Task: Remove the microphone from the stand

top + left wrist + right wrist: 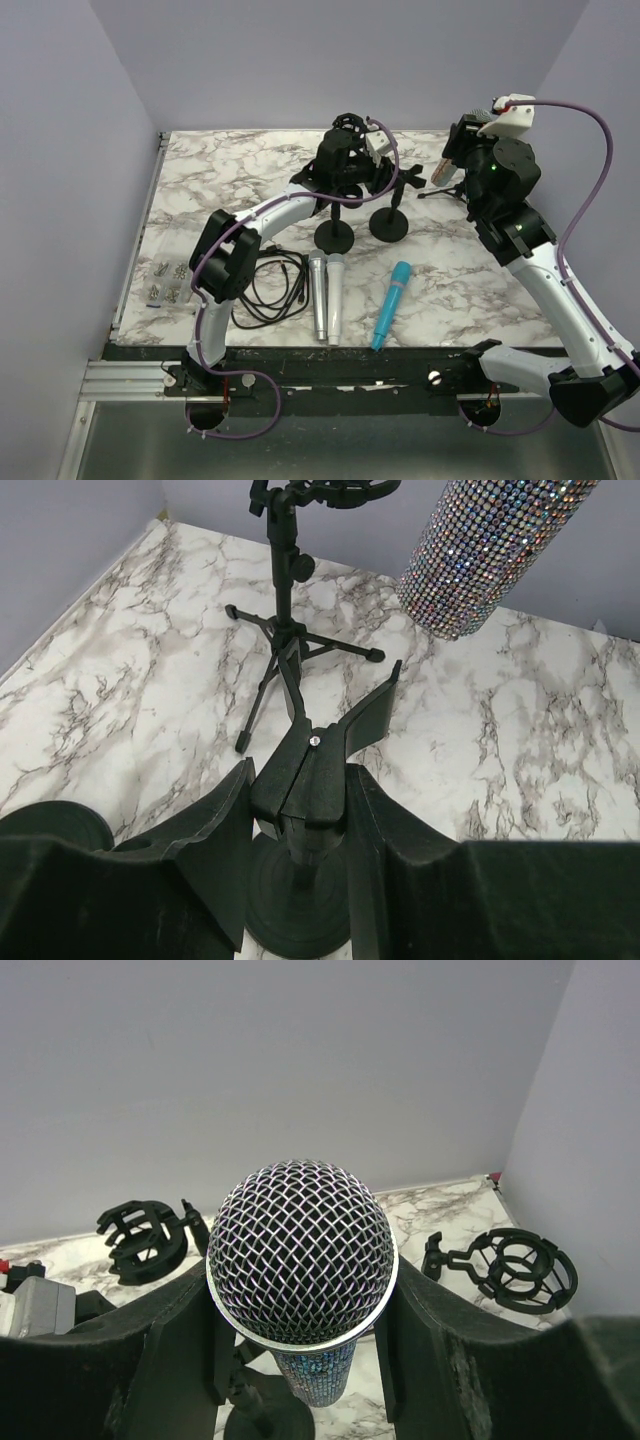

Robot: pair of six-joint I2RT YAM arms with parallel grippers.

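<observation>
item: microphone (300,1260), clamped in right gripper (300,1350), raised beside stand (305,780). left gripper (298,880) clamped on stand. risk: studded body may slip, falling onto stand.

We look down from above and behind over the whole table (200,180). Both wrist views sit close, the left facing the right wall, the right facing the far wall (300,1060); both catch the glittery microphone (490,550).

You are seeing two silver microphones (318,295) lying side by side in front of two black round-base stands (335,237), a coiled black cable (270,285) sitting to their left and a teal microphone (392,305) lying to their right.
</observation>
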